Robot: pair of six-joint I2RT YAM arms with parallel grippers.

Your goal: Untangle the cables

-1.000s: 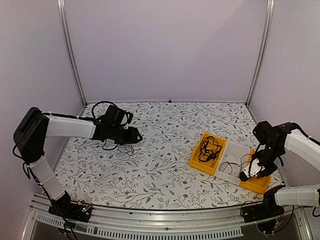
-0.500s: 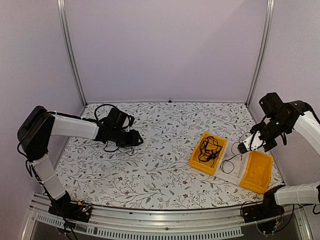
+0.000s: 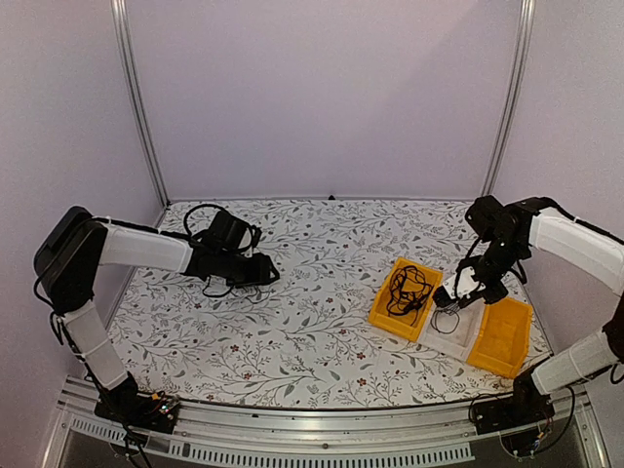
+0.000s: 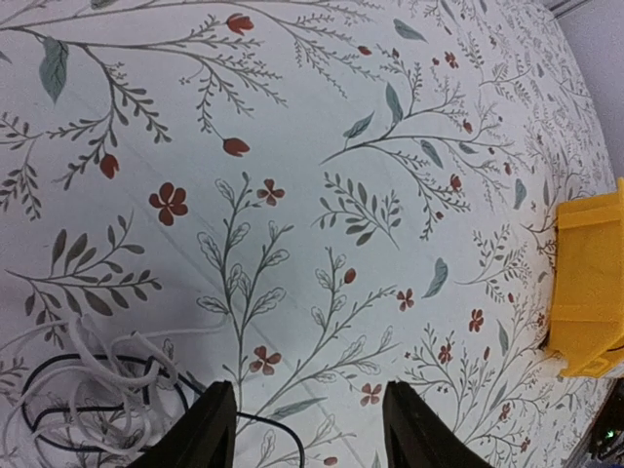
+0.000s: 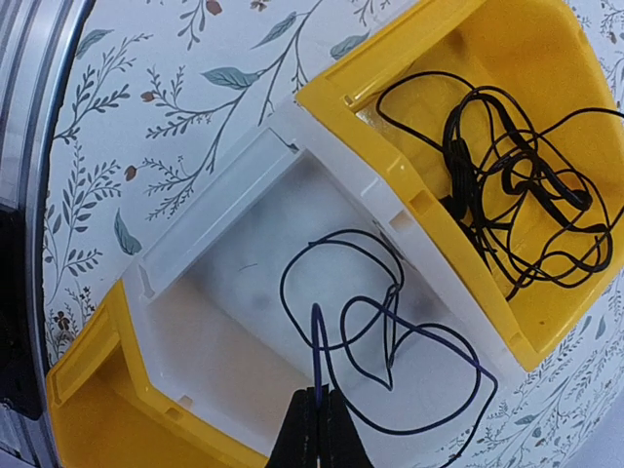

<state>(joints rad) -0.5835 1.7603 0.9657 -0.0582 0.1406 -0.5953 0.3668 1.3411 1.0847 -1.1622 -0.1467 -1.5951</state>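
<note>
A thin dark cable lies in loose loops in the white bin. My right gripper is shut on one upright loop of it, and hangs over that bin in the top view. A tangle of black cables fills the yellow bin beside it. My left gripper stands open just above the table. A white and black cable tangle lies by its left finger, and one black strand runs between the fingers. From above, this tangle peeks out under the left gripper.
A second yellow bin adjoins the white one on the right. The floral table cloth spreads between the two arms. Purple walls and metal posts close in the back and sides.
My right gripper closed on the dark cable and moved left and slightly up, from the right yellow bin to over the white bin. The left arm barely shifted.
</note>
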